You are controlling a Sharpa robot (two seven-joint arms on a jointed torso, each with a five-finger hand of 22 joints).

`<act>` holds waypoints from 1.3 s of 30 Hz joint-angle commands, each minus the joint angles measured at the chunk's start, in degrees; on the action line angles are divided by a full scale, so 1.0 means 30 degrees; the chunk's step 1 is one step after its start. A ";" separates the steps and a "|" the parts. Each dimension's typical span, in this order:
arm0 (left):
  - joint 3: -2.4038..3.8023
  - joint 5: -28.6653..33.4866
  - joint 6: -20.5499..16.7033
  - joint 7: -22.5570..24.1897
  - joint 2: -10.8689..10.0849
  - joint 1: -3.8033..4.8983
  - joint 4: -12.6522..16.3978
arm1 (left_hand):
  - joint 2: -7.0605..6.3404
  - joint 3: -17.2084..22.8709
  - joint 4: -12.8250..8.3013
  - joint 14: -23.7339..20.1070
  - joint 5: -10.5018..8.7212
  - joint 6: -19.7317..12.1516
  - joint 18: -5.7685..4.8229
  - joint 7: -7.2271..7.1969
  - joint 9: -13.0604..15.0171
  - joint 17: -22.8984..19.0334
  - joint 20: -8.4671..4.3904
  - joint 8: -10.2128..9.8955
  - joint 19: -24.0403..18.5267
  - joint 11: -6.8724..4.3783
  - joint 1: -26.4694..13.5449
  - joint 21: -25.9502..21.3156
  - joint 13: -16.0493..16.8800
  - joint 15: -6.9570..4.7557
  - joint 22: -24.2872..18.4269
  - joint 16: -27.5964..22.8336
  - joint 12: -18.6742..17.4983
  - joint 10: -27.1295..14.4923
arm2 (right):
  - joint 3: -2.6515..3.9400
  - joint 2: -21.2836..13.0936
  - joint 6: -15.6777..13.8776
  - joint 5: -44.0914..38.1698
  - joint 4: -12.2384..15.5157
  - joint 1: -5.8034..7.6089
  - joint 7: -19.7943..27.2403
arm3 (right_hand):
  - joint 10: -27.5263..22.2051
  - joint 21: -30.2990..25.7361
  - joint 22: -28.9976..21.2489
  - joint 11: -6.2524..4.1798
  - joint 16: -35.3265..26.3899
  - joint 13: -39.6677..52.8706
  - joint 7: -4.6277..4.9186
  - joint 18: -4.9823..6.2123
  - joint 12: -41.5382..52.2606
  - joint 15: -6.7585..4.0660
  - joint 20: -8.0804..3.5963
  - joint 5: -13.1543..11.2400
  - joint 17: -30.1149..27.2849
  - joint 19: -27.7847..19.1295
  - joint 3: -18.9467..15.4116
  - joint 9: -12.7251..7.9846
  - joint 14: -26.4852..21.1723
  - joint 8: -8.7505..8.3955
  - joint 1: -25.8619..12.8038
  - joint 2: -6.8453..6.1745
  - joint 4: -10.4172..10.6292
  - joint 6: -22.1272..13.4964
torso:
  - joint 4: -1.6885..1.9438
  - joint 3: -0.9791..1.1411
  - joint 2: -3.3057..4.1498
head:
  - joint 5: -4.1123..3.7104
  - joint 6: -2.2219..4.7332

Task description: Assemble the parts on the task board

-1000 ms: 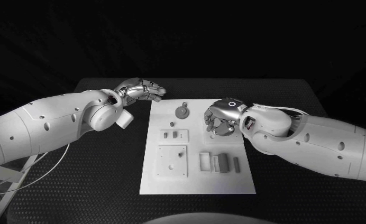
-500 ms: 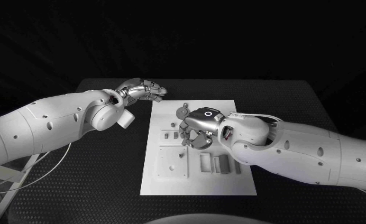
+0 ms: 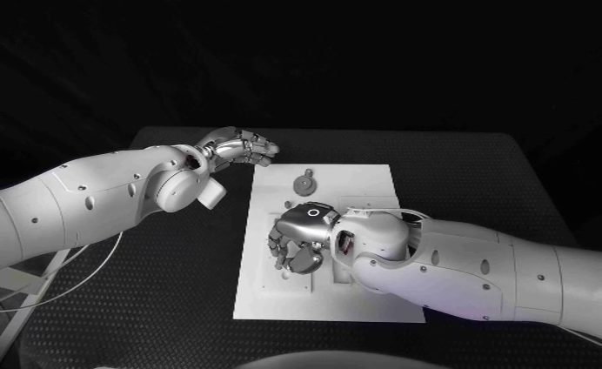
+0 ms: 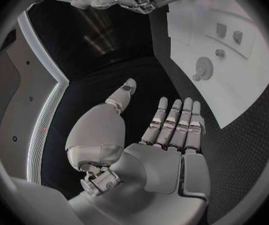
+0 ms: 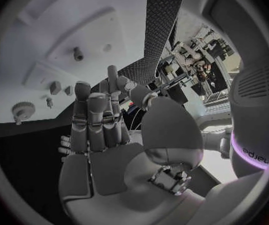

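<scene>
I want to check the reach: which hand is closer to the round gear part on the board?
Left. The left hand is beside the gear, off the task board; the right hand hovers over its nearer half.

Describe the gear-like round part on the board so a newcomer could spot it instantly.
Start at the white task board in the middle of the black table. Look toward its far end, beyond the right hand: the round toothed part lies there. It alone is circular; the neighbouring pieces are small blocks and pegs.

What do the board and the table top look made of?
The board looks like matte white plastic or painted plate: flat, even, with no glare. The table seems covered in a black textured mat, with a fine raised pattern; its material is uncertain.
</scene>
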 commanded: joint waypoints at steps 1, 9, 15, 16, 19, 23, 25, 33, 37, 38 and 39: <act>0.0013 0.0065 0.0169 0.0195 0.0038 0.0012 0.0040 | -0.0058 -0.0035 0.0017 -0.0095 -0.0056 0.0191 -0.0154 0.1255 -0.0016 0.0022 0.0001 0.0126 0.0076 0.0048 -0.0079 -0.0127 -0.0003 0.0031 -0.0027 -0.0071 -0.0002 0.0000 | -0.0124 0.0102 0.0573 -0.0773 -0.0056 -0.0042 0.0180 | 0.0547 0.0114 0.0439 -0.0106 0.0068 0.0028 0.0082 0.0290 -0.0071 -0.0119 -0.0041 0.0119 -0.0023 -0.0123 0.0082 0.0413 -0.0202 0.0084 0.0059 0.0205 -0.0086 0.0057 | -0.0007 -0.0020 -0.0013 | 0.0072 -0.0041; 0.0015 0.0065 0.0107 0.0160 0.0031 0.0014 0.0045 | -0.0059 -0.0031 0.0014 -0.0099 -0.0055 0.0197 -0.0154 0.1261 -0.0017 0.0024 0.0002 0.0130 0.0066 0.0047 -0.0073 -0.0130 -0.0002 0.0032 -0.0030 -0.0073 0.0000 0.0003 | -0.0503 0.0278 0.0852 -0.1230 -0.0098 -0.0047 0.0121 | 0.0548 0.0116 0.0439 -0.0106 0.0070 0.0034 0.0082 0.0290 -0.0076 -0.0119 -0.0040 0.0119 -0.0024 -0.0128 0.0084 0.0416 -0.0205 0.0083 0.0059 0.0205 -0.0101 0.0056 | 0.0001 -0.0030 -0.0021 | 0.0091 -0.0145; 0.0015 0.0065 0.0025 0.0109 0.0082 0.0016 0.0067 | -0.0061 -0.0026 0.0008 -0.0100 -0.0056 0.0201 -0.0156 0.1268 -0.0018 0.0026 0.0004 0.0133 0.0054 0.0046 -0.0063 -0.0135 -0.0001 0.0032 -0.0033 -0.0073 0.0002 0.0006 | -0.0686 0.0465 0.0713 -0.1569 -0.0202 -0.0049 -0.0043 | 0.0551 0.0118 0.0440 -0.0106 0.0073 0.0040 0.0081 0.0290 -0.0079 -0.0119 -0.0039 0.0117 -0.0025 -0.0133 0.0081 0.0420 -0.0208 0.0083 0.0054 0.0193 -0.0115 0.0057 | -0.0002 -0.0020 -0.0016 | 0.0130 -0.0215; 0.0015 0.0065 0.0039 0.0099 0.0071 0.0016 0.0089 | -0.0059 -0.0024 0.0007 -0.0100 -0.0055 0.0201 -0.0156 0.1270 -0.0018 0.0026 0.0004 0.0133 0.0053 0.0046 -0.0061 -0.0135 -0.0001 0.0032 -0.0033 -0.0073 0.0002 0.0006 | -0.0706 0.0465 0.0667 -0.1708 -0.0211 -0.0049 -0.0120 | 0.0552 0.0121 0.0441 -0.0105 0.0075 0.0044 0.0082 0.0290 -0.0081 -0.0118 -0.0038 0.0116 -0.0026 -0.0136 0.0078 0.0423 -0.0210 0.0084 0.0049 0.0187 -0.0121 0.0058 | -0.0002 -0.0015 -0.0025 | 0.0126 -0.0246; 0.0017 0.0065 0.0052 0.0092 0.0066 0.0016 0.0095 | -0.0046 -0.0009 0.0000 -0.0095 -0.0055 0.0197 -0.0153 0.1287 -0.0021 0.0030 0.0002 0.0131 0.0051 0.0052 -0.0038 -0.0133 0.0000 0.0030 -0.0033 -0.0070 0.0003 0.0008 | -0.0723 0.0443 0.0515 -0.1994 -0.0275 -0.0051 -0.0366 | 0.0560 0.0128 0.0443 -0.0107 0.0082 0.0055 0.0081 0.0290 -0.0086 -0.0119 -0.0037 0.0116 -0.0026 -0.0139 0.0076 0.0431 -0.0212 0.0086 0.0041 0.0181 -0.0135 0.0062 | -0.0011 -0.0027 -0.0030 | 0.0098 -0.0266; 0.0017 0.0065 0.0065 0.0088 0.0057 0.0016 0.0091 | -0.0043 -0.0005 -0.0002 -0.0093 -0.0055 0.0195 -0.0153 0.1292 -0.0022 0.0032 0.0002 0.0130 0.0050 0.0054 -0.0032 -0.0132 0.0000 0.0030 -0.0033 -0.0068 0.0004 0.0008 | -0.0726 0.0443 0.0524 -0.2139 -0.0296 -0.0051 -0.0369 | 0.0579 0.0144 0.0446 -0.0113 0.0098 0.0076 0.0075 0.0290 -0.0089 -0.0125 -0.0039 0.0117 -0.0026 -0.0138 0.0080 0.0444 -0.0210 0.0092 0.0043 0.0171 -0.0164 0.0074 | -0.0023 -0.0028 -0.0026 | 0.0137 -0.0266; 0.0017 0.0065 0.0070 0.0090 0.0053 0.0016 0.0095 | -0.0045 -0.0005 -0.0003 -0.0092 -0.0056 0.0194 -0.0153 0.1294 -0.0023 0.0032 0.0002 0.0130 0.0050 0.0055 -0.0031 -0.0132 0.0000 0.0030 -0.0033 -0.0068 0.0004 0.0009 | -0.0730 0.0447 0.0537 -0.2150 -0.0336 -0.0051 -0.0391 | 0.0584 0.0150 0.0446 -0.0115 0.0105 0.0083 0.0073 0.0290 -0.0092 -0.0127 -0.0040 0.0118 -0.0026 -0.0137 0.0083 0.0449 -0.0208 0.0094 0.0044 0.0172 -0.0172 0.0078 | -0.0024 -0.0016 -0.0022 | 0.0143 -0.0278; 0.0017 -0.0016 0.0089 0.0037 0.0053 0.0016 0.0126 | -0.0033 0.0016 -0.0017 -0.0086 -0.0055 0.0193 -0.0150 0.1306 -0.0026 0.0038 0.0001 0.0131 0.0049 0.0058 0.0005 -0.0128 0.0001 0.0028 -0.0032 -0.0064 0.0005 0.0011 | -0.0750 0.0458 0.0793 -0.2413 -0.0488 -0.0051 -0.0441 | 0.0591 0.0162 0.0447 -0.0117 0.0116 0.0098 0.0070 0.0290 -0.0100 -0.0129 -0.0042 0.0120 -0.0026 -0.0137 0.0090 0.0458 -0.0208 0.0095 0.0046 0.0177 -0.0188 0.0083 | -0.0027 -0.0014 -0.0022 | 0.0188 -0.0322; 0.0017 -0.0034 0.0085 0.0032 0.0051 0.0016 0.0128 | -0.0035 0.0019 -0.0020 -0.0086 -0.0055 0.0193 -0.0150 0.1308 -0.0026 0.0039 0.0001 0.0131 0.0050 0.0060 0.0011 -0.0127 0.0001 0.0028 -0.0032 -0.0063 0.0005 0.0011 | -0.0818 0.0480 0.1082 -0.2530 -0.0534 -0.0054 -0.0509 | 0.0592 0.0167 0.0447 -0.0118 0.0121 0.0104 0.0070 0.0289 -0.0104 -0.0130 -0.0042 0.0120 -0.0026 -0.0138 0.0093 0.0461 -0.0208 0.0095 0.0046 0.0178 -0.0195 0.0084 | -0.0025 -0.0012 -0.0019 | 0.0196 -0.0342; 0.0017 -0.0038 0.0079 0.0032 0.0049 0.0016 0.0128 | -0.0036 0.0020 -0.0021 -0.0086 -0.0055 0.0192 -0.0150 0.1309 -0.0027 0.0039 0.0002 0.0130 0.0050 0.0060 0.0013 -0.0126 0.0001 0.0028 -0.0032 -0.0063 0.0005 0.0010 | -0.0842 0.0478 0.1097 -0.2565 -0.0546 -0.0062 -0.0525 | 0.0593 0.0168 0.0447 -0.0118 0.0122 0.0105 0.0070 0.0289 -0.0105 -0.0130 -0.0042 0.0120 -0.0026 -0.0138 0.0093 0.0462 -0.0209 0.0095 0.0045 0.0177 -0.0196 0.0084 | -0.0021 -0.0009 -0.0017 | 0.0200 -0.0354; 0.0017 -0.0042 0.0083 0.0032 0.0042 0.0016 0.0128 | -0.0037 0.0020 -0.0022 -0.0086 -0.0055 0.0192 -0.0150 0.1309 -0.0027 0.0039 0.0002 0.0130 0.0050 0.0061 0.0014 -0.0126 0.0001 0.0028 -0.0032 -0.0063 0.0005 0.0010 | -0.0862 0.0474 0.1101 -0.2574 -0.0579 -0.0073 -0.0532 | 0.0593 0.0169 0.0447 -0.0118 0.0124 0.0107 0.0070 0.0289 -0.0106 -0.0130 -0.0042 0.0119 -0.0026 -0.0139 0.0093 0.0463 -0.0209 0.0094 0.0044 0.0176 -0.0199 0.0084 | -0.0021 -0.0009 -0.0017 | 0.0200 -0.0354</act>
